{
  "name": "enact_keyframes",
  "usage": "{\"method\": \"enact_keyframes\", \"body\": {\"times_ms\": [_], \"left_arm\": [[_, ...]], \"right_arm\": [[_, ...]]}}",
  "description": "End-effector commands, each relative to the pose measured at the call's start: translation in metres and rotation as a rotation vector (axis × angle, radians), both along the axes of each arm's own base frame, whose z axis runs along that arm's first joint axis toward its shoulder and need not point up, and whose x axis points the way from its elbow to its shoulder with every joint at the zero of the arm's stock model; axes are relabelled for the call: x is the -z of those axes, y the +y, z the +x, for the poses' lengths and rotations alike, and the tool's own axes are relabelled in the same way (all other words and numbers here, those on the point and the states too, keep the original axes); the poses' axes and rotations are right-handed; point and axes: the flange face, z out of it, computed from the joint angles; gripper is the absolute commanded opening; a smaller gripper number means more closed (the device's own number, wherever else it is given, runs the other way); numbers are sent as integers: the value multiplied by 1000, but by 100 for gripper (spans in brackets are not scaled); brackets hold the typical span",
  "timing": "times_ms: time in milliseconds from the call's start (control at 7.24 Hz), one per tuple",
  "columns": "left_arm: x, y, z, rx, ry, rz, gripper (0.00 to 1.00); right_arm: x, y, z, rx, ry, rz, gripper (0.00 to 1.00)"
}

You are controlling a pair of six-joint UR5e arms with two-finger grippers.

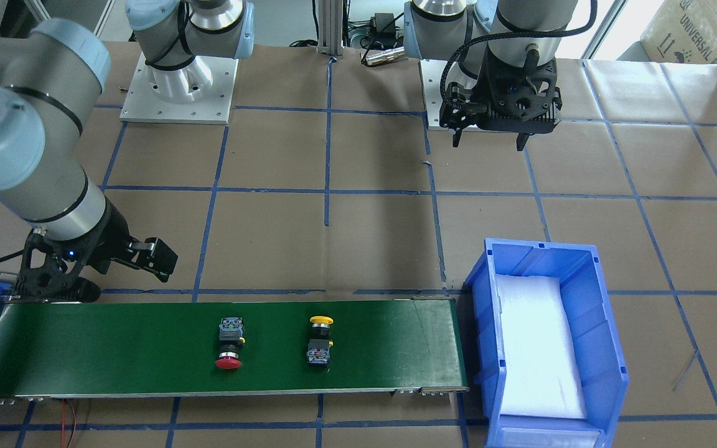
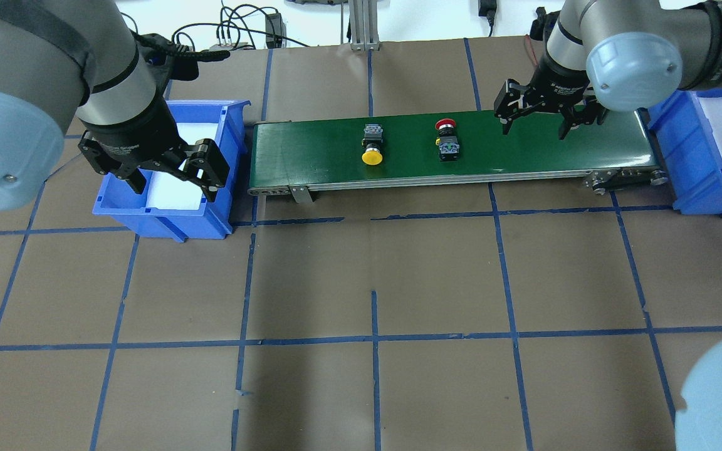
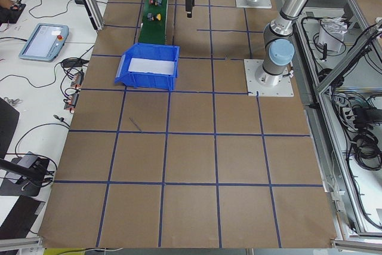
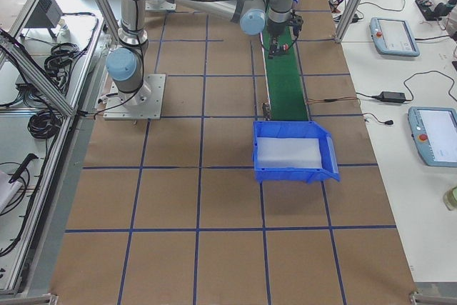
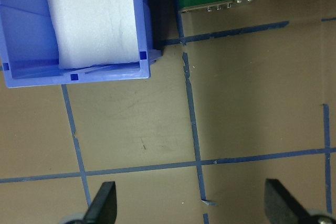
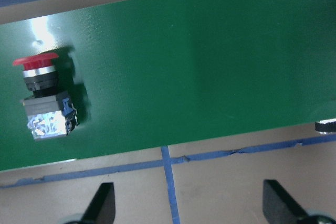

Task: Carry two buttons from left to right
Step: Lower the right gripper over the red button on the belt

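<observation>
Red button (image 2: 445, 139) and yellow button (image 2: 371, 145) lie on their sides, apart, midway along the green belt (image 2: 524, 153). My right gripper (image 2: 534, 130) hangs at the belt's edge, jaws spread, holding nothing. My left gripper (image 2: 174, 186), also spread and holding nothing, hangs above the table (image 2: 373, 282) near the blue bin (image 2: 167, 222).

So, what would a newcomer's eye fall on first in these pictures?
The green conveyor belt across the table, with a yellow button and a red button lying near its middle. A blue bin stands at each end. Both grippers hang open on the robot's side: the left gripper by the left bin, the right gripper by the belt's right part.
</observation>
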Motion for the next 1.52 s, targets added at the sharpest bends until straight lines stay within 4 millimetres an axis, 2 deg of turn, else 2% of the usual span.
{"method": "enact_keyframes", "body": {"times_ms": [0,138,414,690,1380], "left_arm": [[0,0,0,1,0,0,100],[0,0,0,1,0,0,100],[0,0,0,-1,0,0,100],[0,0,0,1,0,1,100],[0,0,0,-1,0,2,100]], "right_arm": [[28,-12,5,-14,-12,10,100],[43,-12,5,-15,-18,27,100],[48,-16,4,-14,-22,15,100],[65,-19,9,-3,-98,35,100],[66,-19,10,2,-101,37,100]]}}
